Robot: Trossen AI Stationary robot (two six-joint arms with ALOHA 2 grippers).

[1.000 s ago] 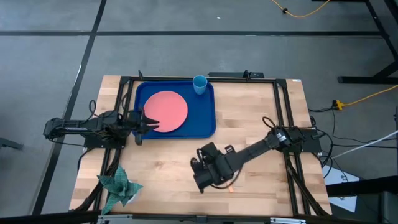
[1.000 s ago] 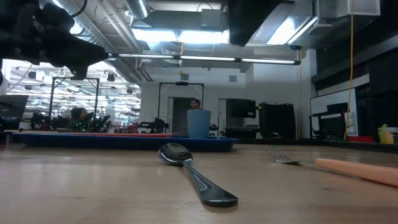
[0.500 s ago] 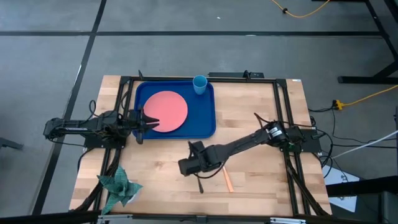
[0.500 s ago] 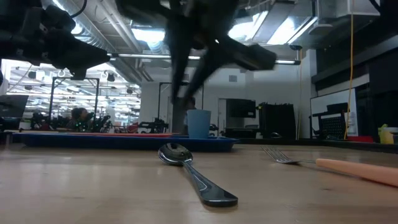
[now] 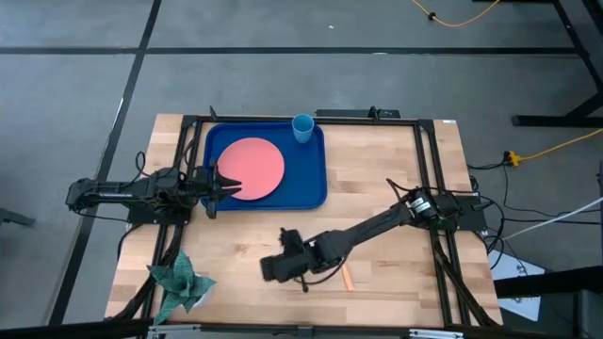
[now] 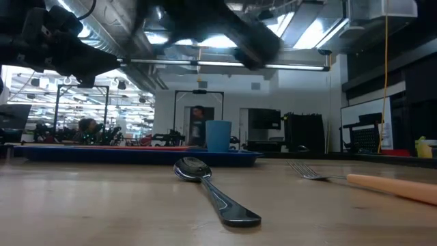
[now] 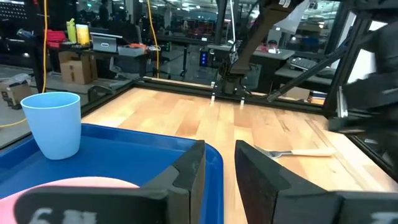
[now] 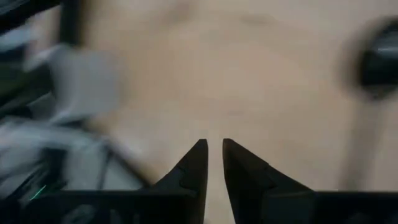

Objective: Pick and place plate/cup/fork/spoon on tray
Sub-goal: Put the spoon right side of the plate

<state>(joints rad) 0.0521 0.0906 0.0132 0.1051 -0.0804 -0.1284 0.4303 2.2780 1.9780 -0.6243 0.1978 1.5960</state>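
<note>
The dark-blue tray (image 5: 316, 179) lies at the table's far left, with the salmon-pink plate (image 5: 252, 169) flat in it and the light-blue cup (image 5: 302, 127) upright in its far right corner. The dark spoon (image 6: 212, 191) and the tan-handled fork (image 6: 382, 184) lie flat on the wood near the table's near edge. My right gripper (image 5: 268, 268) hovers above the table just left of the spoon, its fingers a narrow gap apart (image 8: 213, 155) and empty. My left gripper (image 5: 224, 185) waits over the tray's left rim beside the plate, open (image 7: 221, 168).
A green folded-paper figure (image 5: 181, 282) stands at the near left corner. Black frame rails (image 5: 426, 188) run along the table's left, right and far sides. Bare wood lies between the tray and the cutlery.
My right gripper has shifted a little to the left, passing over the spoon. The spoon, fork, plate and cup have stayed where they were.
</note>
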